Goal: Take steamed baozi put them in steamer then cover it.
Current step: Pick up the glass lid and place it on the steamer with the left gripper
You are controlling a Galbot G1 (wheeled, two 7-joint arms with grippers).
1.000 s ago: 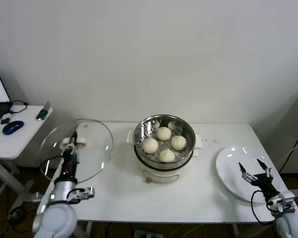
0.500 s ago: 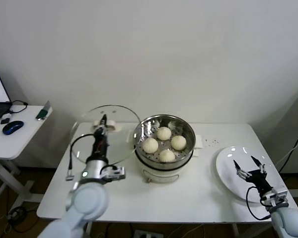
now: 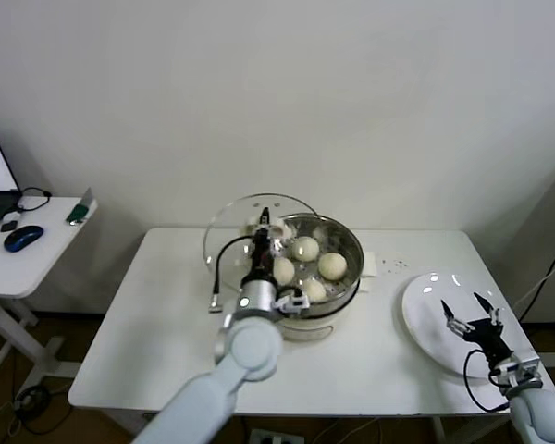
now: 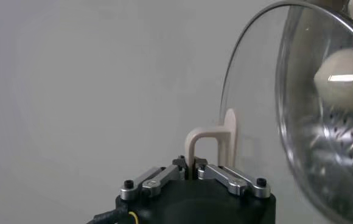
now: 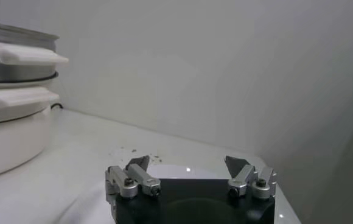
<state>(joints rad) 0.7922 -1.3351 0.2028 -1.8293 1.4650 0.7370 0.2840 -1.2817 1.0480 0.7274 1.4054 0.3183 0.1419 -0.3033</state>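
The steamer is a shiny steel pot on a white base in the middle of the table, with several cream-white steamed baozi on its perforated tray. My left gripper is shut on the white handle of the round glass lid. It holds the lid tilted in the air over the steamer's left rim. In the left wrist view the baozi show through the lid's glass. My right gripper hovers open and empty over the white plate at the table's right.
A side table with a laptop and a blue mouse stands to the left. Small crumbs lie right of the steamer. The steamer's white side handles show in the right wrist view.
My left arm has carried the glass lid from the table's left side rightwards, up to the steamer's left rim. The right gripper has barely moved over the plate.
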